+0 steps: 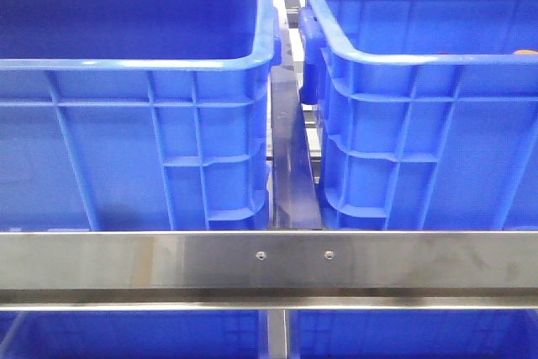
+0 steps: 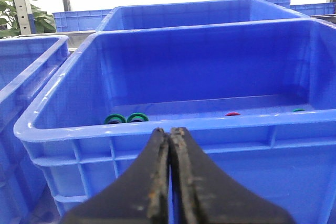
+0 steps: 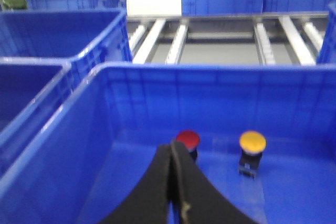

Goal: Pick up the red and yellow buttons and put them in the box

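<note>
- Right wrist view: right gripper (image 3: 173, 182), fingers pressed together and empty, above a crate (image 3: 157, 77) holding red button (image 3: 188, 139) and yellow button (image 3: 252, 142).
- Left gripper (image 2: 169, 177) likewise closed on nothing.
- Whether these buttons were already delivered cannot be judged.

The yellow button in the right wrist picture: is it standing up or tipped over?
Upright: the yellow button stands cap-up on its dark base on the blue bin's floor.

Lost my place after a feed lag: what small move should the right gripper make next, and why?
Probably hold and check which bin this is. The red button and yellow button stand upright on the floor of the bin before the right gripper, shut on nothing. That fits buttons waiting to be picked or buttons already placed in the box.
</note>
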Controlling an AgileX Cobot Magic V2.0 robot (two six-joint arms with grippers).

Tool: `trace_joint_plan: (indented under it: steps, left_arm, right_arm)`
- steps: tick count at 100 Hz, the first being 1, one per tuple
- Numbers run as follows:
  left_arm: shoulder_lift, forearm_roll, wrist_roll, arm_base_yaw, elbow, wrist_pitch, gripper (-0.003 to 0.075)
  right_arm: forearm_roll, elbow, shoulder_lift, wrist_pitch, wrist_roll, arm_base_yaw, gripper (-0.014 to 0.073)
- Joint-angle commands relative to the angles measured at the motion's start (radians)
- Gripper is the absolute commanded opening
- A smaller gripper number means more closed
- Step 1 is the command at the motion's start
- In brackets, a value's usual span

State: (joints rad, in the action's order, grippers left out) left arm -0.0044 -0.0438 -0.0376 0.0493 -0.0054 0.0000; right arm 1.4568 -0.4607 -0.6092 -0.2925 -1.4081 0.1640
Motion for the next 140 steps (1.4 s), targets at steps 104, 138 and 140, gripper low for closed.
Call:
trace_joint_plan:
  steps: [104, 138, 140]
  left_arm:
    - [-0.034, 0.01, -0.004, -0.004, 0.05, -0.084, -0.0019]
    - [-0.034, 0.01, -0.004, -0.004, 0.05, -0.084, -0.0019]
    - [-0.034, 0.01, -0.004, -0.004, 0.05, -0.084, -0.0019]
  right_arm:
    - [-1.437, 0.265, 0.382, 0.437, 1.463, -0.196, -0.0068]
    - [-1.437, 0.45, 0.648, 0.477, 1.474, -0.196, -0.0068]
    - [-1.437, 0.458, 0.647, 0.488, 1.474, -0.196, -0.0068]
